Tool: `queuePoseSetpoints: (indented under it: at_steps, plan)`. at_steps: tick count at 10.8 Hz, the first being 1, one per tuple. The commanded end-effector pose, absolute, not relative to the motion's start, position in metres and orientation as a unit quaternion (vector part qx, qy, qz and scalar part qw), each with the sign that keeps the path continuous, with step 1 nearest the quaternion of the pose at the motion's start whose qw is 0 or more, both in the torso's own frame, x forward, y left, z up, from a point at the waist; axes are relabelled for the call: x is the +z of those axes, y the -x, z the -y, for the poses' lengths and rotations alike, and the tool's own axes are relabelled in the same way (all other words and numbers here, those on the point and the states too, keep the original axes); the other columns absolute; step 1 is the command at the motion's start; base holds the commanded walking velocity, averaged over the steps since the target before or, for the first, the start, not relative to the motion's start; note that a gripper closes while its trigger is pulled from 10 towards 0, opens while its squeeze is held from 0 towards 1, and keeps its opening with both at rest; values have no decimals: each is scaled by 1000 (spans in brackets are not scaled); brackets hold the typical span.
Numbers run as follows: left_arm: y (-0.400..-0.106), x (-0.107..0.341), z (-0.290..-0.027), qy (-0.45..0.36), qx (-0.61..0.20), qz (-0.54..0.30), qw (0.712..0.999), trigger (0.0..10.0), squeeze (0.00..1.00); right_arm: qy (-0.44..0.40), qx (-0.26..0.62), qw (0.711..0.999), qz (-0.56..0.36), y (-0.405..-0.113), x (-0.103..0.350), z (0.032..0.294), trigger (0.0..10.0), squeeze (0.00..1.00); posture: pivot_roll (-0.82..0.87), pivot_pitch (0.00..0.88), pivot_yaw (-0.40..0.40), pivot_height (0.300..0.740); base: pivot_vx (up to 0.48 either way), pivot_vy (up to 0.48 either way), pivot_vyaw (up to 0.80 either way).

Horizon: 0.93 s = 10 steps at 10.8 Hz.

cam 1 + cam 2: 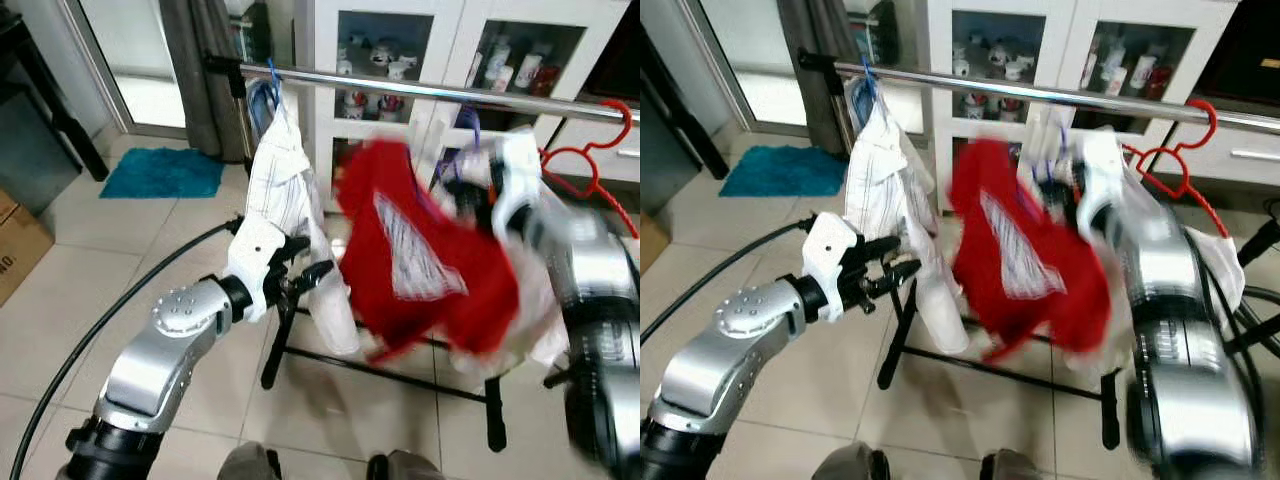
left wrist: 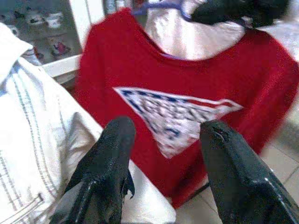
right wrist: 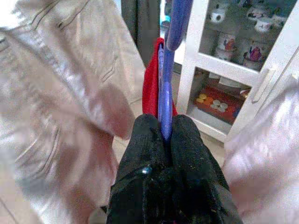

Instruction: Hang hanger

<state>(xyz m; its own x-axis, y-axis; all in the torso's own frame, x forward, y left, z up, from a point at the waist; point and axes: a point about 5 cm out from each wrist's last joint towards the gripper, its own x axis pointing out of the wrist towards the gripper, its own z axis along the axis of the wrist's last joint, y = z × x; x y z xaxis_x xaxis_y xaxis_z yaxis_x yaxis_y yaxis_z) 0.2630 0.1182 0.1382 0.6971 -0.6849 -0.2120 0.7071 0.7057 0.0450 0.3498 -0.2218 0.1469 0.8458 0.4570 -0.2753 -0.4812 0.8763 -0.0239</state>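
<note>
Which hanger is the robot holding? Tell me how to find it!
Find the long silver rail across the clothes rack in front of the white cabinet. Just below its middle, the right pincer pinches a purple hanger carrying a red T-shirt with a white triangle print. The red hanger already hooks the rail further right, and the white shirt hangs at the left.

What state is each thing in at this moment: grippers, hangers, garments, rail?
Right gripper: shut on the purple hanger, held up near the rail.
Left gripper: open, empty, beside the white shirt.
Red T-shirt: on the purple hanger, blurred, not yet on the rail.
White shirt: hanging from the rail on a blue hanger.
Red hanger: hooked on the rail, carrying a pale garment.
Rail: level on its stand.
</note>
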Motion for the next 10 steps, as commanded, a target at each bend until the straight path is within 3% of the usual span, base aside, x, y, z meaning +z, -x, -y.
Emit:
queuePoseSetpoints:
  at_steps: [1, 5, 10]
  plan:
    - [-266, 137, -122, -68, -361, -88, 926, 10000, 0, 58, 253, 961, -95, -347, 166, 219, 0, 0, -73, 0, 49, 740, 0, 0, 0]
    - [-275, 130, -127, -66, -319, -85, 941, 10000, 0, 1, 159, 985, -65, -284, 149, 215, 0, 0, -77, 0, 33, 740, 0, 0, 0]
    - [-275, 118, -128, -57, -311, -90, 944, 10000, 0, 11, 141, 986, -91, -263, 128, 205, 0, 0, -83, 0, 15, 740, -50, 0, 0]
